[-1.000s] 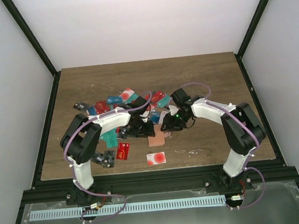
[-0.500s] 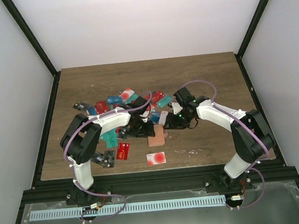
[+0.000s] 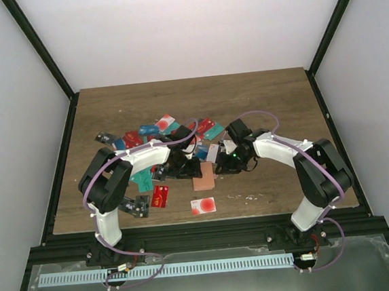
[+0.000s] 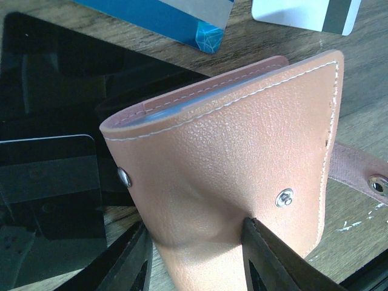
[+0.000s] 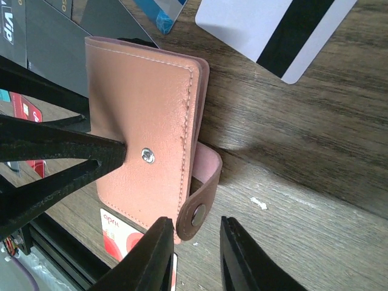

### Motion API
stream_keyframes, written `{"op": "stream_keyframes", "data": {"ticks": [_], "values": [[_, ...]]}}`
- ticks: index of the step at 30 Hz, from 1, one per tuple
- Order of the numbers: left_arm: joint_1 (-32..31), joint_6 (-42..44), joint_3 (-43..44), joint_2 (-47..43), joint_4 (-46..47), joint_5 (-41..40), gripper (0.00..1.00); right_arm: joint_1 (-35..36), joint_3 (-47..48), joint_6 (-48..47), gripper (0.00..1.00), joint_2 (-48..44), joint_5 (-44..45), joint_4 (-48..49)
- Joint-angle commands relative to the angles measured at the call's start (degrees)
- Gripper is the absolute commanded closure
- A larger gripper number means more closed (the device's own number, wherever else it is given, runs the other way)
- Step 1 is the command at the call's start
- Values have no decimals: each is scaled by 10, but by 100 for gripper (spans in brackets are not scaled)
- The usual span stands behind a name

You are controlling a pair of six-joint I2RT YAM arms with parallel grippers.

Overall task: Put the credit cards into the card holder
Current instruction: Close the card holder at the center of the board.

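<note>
The tan card holder [image 3: 203,177] lies near the table's middle, and my left gripper [image 3: 189,168] is shut on it. In the left wrist view the two fingers pinch the pouch [image 4: 242,157] at its near end, around the gripper's point [image 4: 195,233]. My right gripper [image 3: 218,164] is open. In the right wrist view its fingers [image 5: 194,227] stand on either side of the holder's snap strap [image 5: 203,194], beside the pouch body [image 5: 142,121], and I see no contact. Several credit cards [image 3: 159,131] lie scattered behind the arms.
A red card [image 3: 160,195] and a white card with a red dot [image 3: 202,205] lie near the front edge. A black card [image 4: 48,176] and a blue card [image 4: 176,15] lie close to the holder. A white striped card [image 5: 279,30] lies beyond it.
The right arm has shifted and brought its gripper closer to the holder's strap side. The left arm and the holder have stayed in place.
</note>
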Motion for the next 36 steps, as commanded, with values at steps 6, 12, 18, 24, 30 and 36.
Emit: {"op": "stream_keyframes", "data": {"ticks": [6,12,18,24,30,36], "values": [[-4,11,5,13,1,6,57,6,17,-7,90,15,-7,9],[-4,13,8,15,0,8,57,7,22,-6,99,17,-15,11],[-5,12,8,19,-1,8,57,12,35,-5,99,24,-41,15],[-6,10,11,23,2,11,57,29,72,-6,99,53,-46,7],[-8,9,13,23,0,11,57,49,107,-7,99,99,-20,-17],[-9,10,9,21,0,9,58,67,140,-2,99,127,20,-49]]}}
